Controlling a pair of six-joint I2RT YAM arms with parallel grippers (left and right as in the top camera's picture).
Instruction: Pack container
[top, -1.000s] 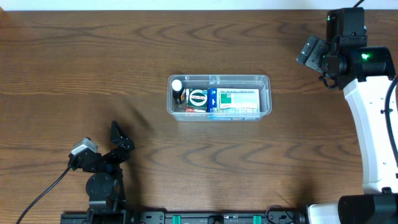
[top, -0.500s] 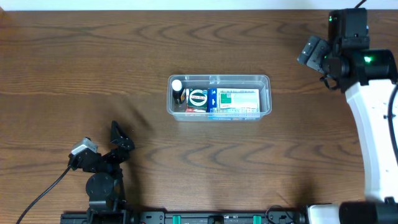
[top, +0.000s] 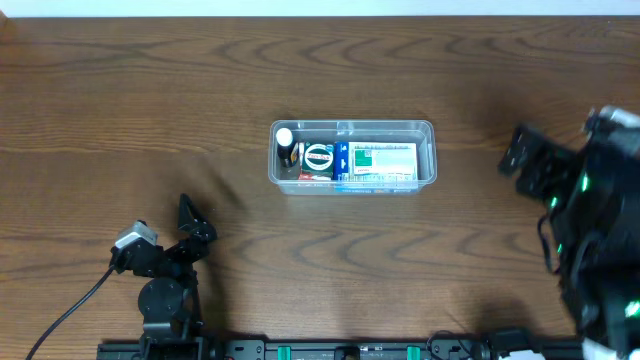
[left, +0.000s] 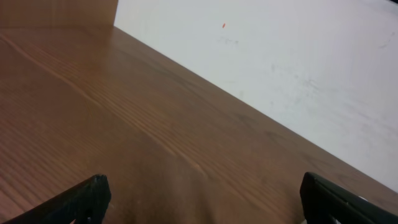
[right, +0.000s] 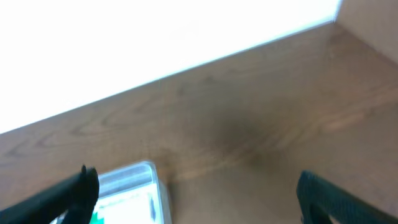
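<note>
Overhead: the container (top: 352, 125) is seen at the middle of the bench (top: 120, 90), its long side running left to right. A white-capped bottle (top: 285, 140) is held at its left end, a round white-and-green item (top: 317, 157) beside that, and a blue-and-green box (top: 382, 160) in the right part. The left end effector (top: 192, 222) is placed front left, well apart from the container. The right end effector (top: 524, 160) is blurred.

Left wrist: the dark fingertips (left: 93, 194) are spread wide apart, with only bench wood between them.

Right wrist: the fingertips (right: 81, 186) are likewise set wide apart. A corner of the container is seen low at the left.
</note>
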